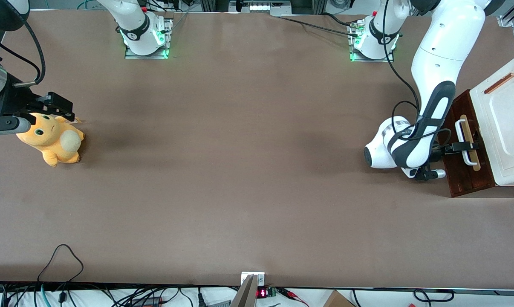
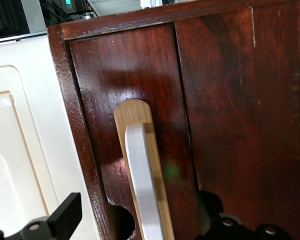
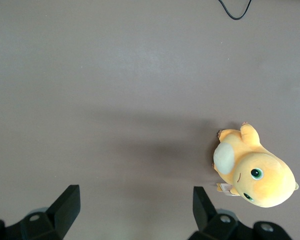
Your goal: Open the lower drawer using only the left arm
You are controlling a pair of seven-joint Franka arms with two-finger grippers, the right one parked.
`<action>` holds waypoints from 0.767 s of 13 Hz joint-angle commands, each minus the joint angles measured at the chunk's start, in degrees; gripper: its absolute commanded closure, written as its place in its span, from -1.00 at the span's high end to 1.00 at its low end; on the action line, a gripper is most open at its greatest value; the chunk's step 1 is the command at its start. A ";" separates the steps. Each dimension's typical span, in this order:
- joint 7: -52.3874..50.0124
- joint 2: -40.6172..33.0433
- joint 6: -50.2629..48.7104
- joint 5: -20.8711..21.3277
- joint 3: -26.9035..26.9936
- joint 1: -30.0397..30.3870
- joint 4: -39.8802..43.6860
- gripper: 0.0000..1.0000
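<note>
In the front view, the left arm (image 1: 427, 123) is bending down over the working arm's end of the brown surface (image 1: 240, 170), and its slim black gripper (image 1: 468, 146) is reaching onto the front of the lower drawer (image 1: 463, 179), its tip lying across the white loop handle (image 1: 465, 145) on the pale wood strip (image 1: 471, 140). The arm's own bulk is covering part of the drawer front, and from here it is hard to make out how the fingers are sitting around the handle. The white boxy top (image 1: 506, 123) is lying just past the gripper, cut off by the frame edge. A yellow plush toy (image 1: 52, 138) is lying well apart from the gripper, toward the parked arm's end. In the left wrist view, the dark reddish-brown drawer front (image 2: 215, 100) is filling most of the picture, with the handle (image 2: 142, 190) running between the two black fingers (image 2: 65, 215); the gripper (image 2: 142, 227) is standing wide, one finger showing beside the drawer's edge and the other mostly cut off, neither visibly pressing the handle. No pale inside of the drawer is showing. In the right wrist view, only the plush toy (image 3: 252, 172) is lying on the bare surface (image 3: 115, 100); the working gripper is out of sight there.
</note>
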 commanded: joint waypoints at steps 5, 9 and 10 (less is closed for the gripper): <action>-0.76 0.11 -0.68 -1.38 -0.23 0.31 -1.77 0.98; -1.20 0.02 -0.68 -2.97 -0.23 0.22 -1.95 0.96; -1.29 -0.06 -0.77 -3.05 -0.23 0.22 -2.12 0.96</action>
